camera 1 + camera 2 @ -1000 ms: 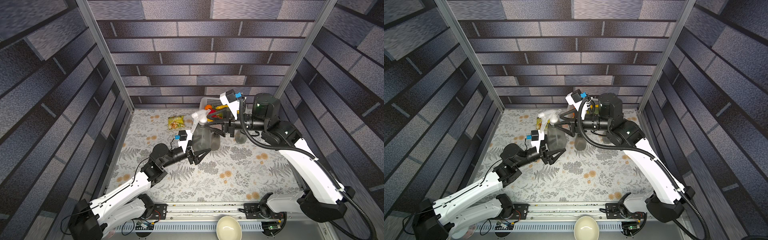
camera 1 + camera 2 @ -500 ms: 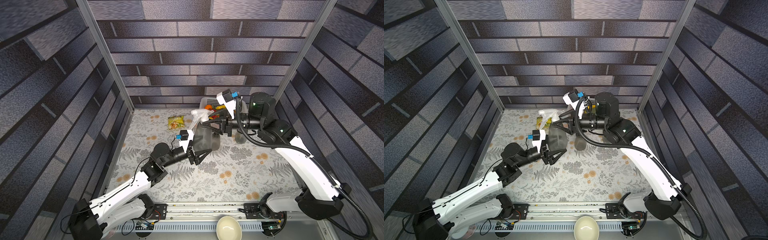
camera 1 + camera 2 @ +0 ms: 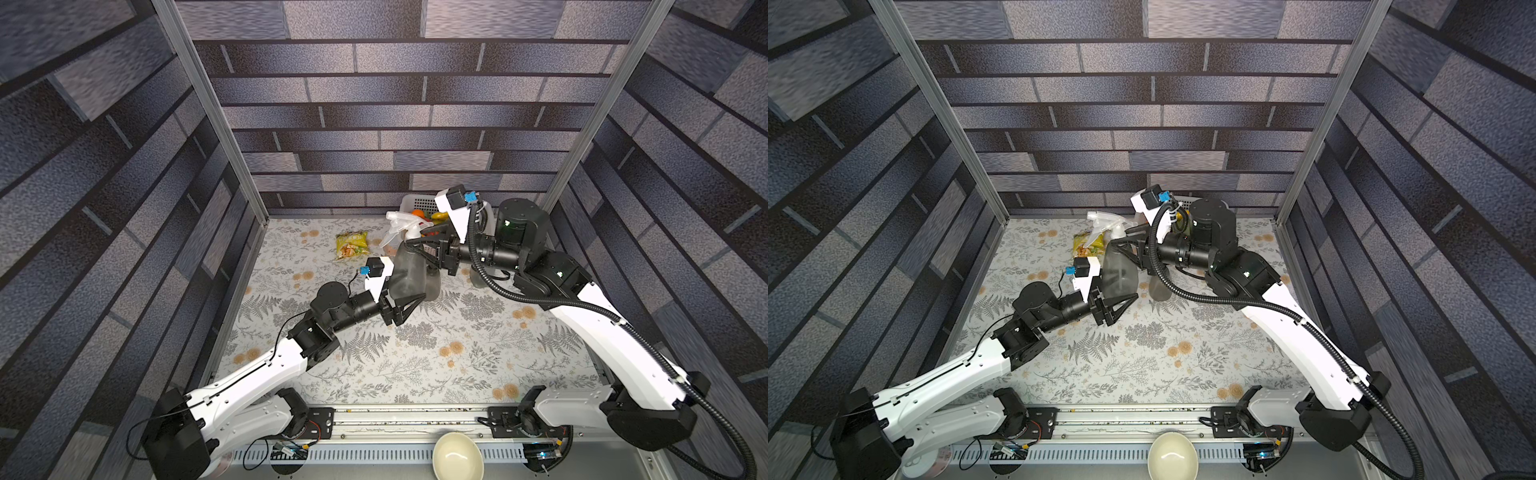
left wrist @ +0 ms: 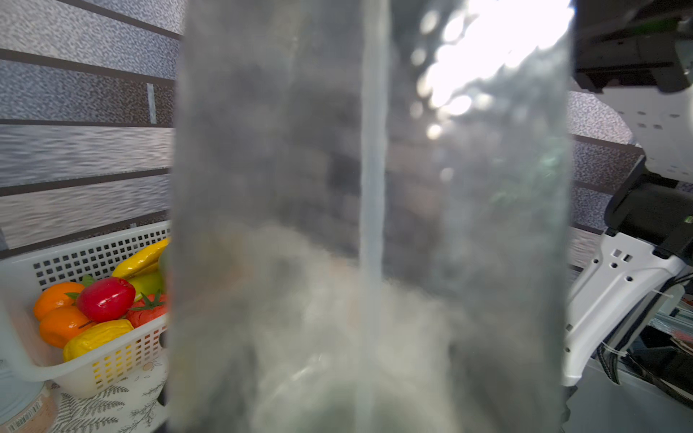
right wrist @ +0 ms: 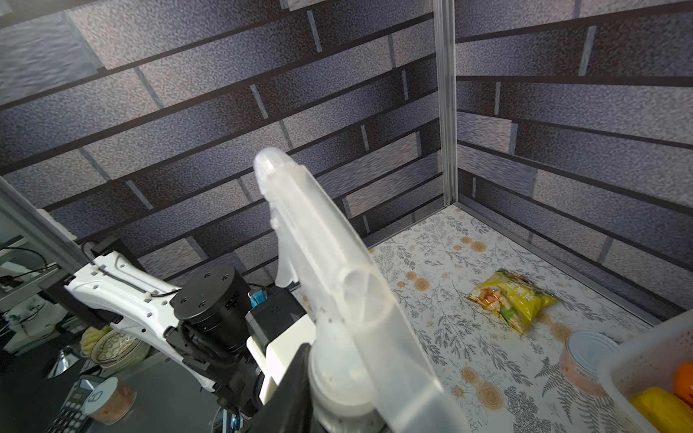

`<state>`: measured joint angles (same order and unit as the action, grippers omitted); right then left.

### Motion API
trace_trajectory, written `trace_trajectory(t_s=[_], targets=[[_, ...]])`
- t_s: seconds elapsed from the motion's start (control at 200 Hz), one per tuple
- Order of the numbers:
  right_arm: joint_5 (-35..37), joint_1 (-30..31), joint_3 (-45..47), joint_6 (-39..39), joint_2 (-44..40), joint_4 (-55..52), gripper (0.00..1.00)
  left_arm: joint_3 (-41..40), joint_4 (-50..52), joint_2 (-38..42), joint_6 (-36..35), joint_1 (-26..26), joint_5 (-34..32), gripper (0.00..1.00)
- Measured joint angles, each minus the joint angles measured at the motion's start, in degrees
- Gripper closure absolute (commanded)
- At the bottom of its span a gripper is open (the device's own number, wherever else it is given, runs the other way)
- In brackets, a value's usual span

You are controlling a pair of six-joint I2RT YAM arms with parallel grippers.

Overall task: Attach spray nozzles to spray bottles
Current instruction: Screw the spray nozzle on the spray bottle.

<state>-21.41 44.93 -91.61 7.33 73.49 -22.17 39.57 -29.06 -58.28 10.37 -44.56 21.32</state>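
Nearest me, a cream bowl (image 3: 458, 456) sits on the front rail. Past it, over the middle of the floral table (image 3: 415, 365), my left gripper (image 3: 405, 297) grasps the spray bottle (image 3: 409, 272) around its wide lower body, upright. The left wrist view is full of grey plastic, with the dip tube (image 4: 371, 187) running down inside. On its neck sits the clear nozzle (image 3: 400, 222), spout pointing left. My right gripper (image 3: 419, 251) comes in from the right at the collar, one dark finger (image 5: 296, 378) against it, but I can't tell if it's clamped. A second bottle (image 3: 1158, 286) stands just right, half hidden by that arm. Farther back lie a yellow snack bag (image 3: 352, 246), a tin can (image 5: 587, 360) and a fruit basket (image 3: 415, 203).
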Motion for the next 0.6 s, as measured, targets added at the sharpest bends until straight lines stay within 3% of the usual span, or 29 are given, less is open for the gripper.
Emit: trace_trajectory(t_s=[0.481, 0.596], targets=[[49.64, 17.66, 1.92, 1.36, 1.66, 4.44, 0.8, 2.49, 0.39, -4.57, -5.79, -1.27, -10.88, 0.34], [60.78, 20.87, 1.53, 1.68, 4.2, 6.23, 0.75, 2.89, 0.37, -5.88, -7.1, -1.88, -14.32, 0.34]])
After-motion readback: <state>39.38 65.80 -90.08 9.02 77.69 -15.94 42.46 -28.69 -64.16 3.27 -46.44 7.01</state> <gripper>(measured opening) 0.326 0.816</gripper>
